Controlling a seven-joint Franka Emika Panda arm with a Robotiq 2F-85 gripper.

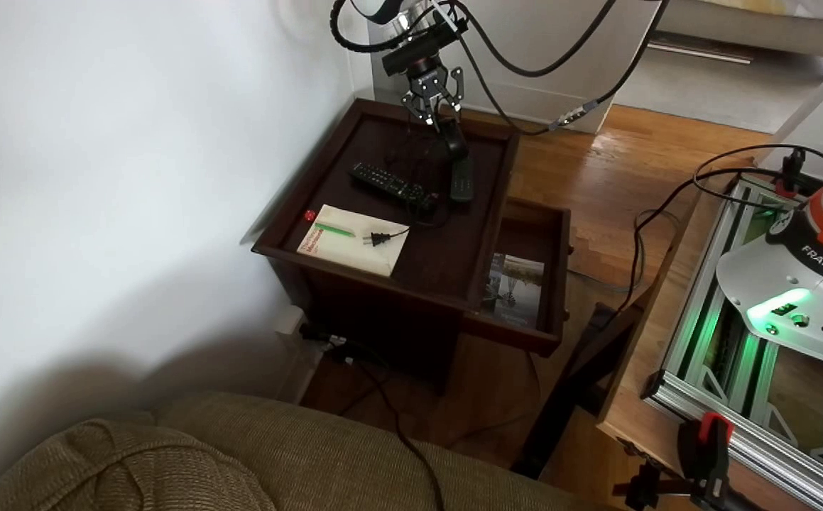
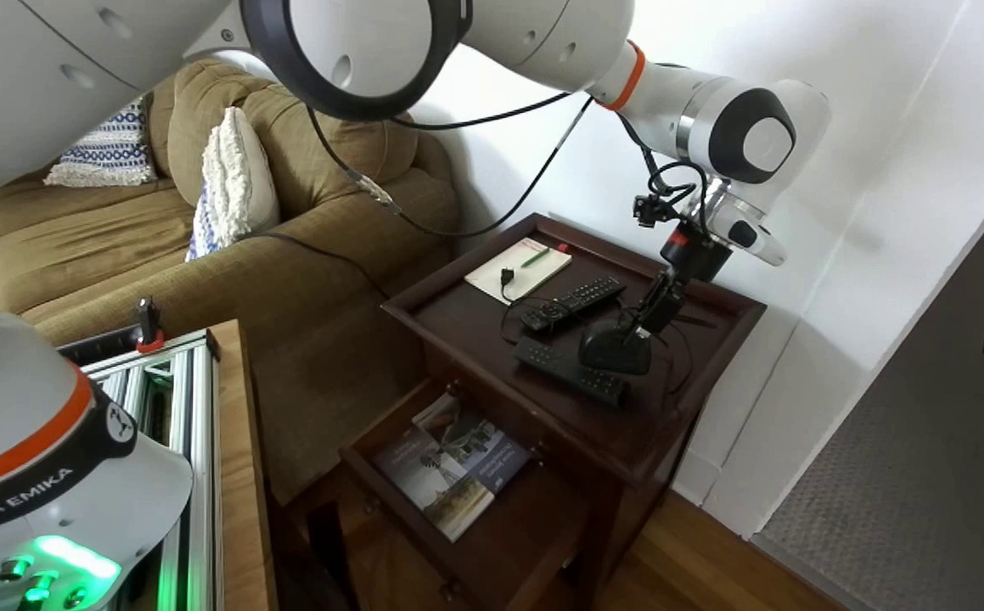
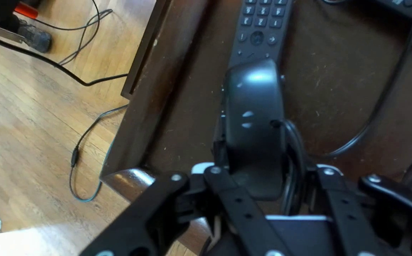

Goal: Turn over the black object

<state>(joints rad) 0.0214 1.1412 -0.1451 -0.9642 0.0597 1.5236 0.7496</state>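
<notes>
The jaws pinch the black thing (image 3: 255, 96) by its sides, near a remote (image 3: 261, 21), probably so it can roll over.

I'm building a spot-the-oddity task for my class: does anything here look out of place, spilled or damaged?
Mildly, two things. A drawer stands pulled open, exposing the magazines inside. A plug lies unconnected on the white booklet, an odd resting place for it. I see nothing spilled or damaged.
</notes>
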